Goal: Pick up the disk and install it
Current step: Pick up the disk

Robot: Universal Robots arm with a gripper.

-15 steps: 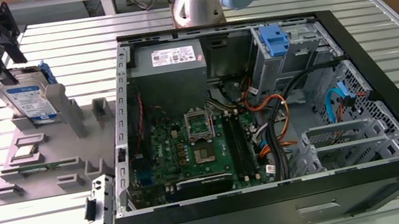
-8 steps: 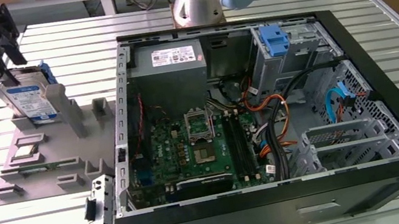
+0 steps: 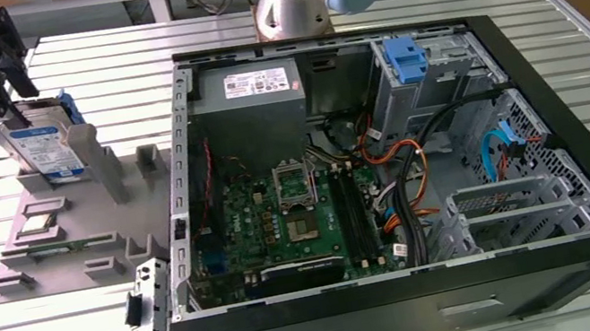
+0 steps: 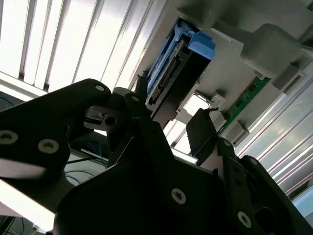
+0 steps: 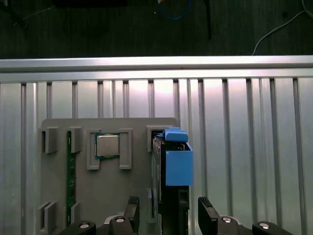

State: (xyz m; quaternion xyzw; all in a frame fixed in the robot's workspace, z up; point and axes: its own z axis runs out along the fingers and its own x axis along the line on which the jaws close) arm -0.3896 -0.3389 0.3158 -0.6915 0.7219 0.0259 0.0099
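end effector [image 5: 169, 203] open, one finger to each side of the disk [image 5: 172, 178], touching neither face. the disk stands on edge in a slot of the grey holder [image 5: 122, 196] on the counter [image 5: 244, 156]. i judge it stiff, dense, smooth-sided and shock-sensitive; best held across its flat faces, clear of the blue rails.

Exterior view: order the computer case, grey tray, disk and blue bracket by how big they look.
Largest to smallest:
computer case
grey tray
disk
blue bracket
No two look alike.
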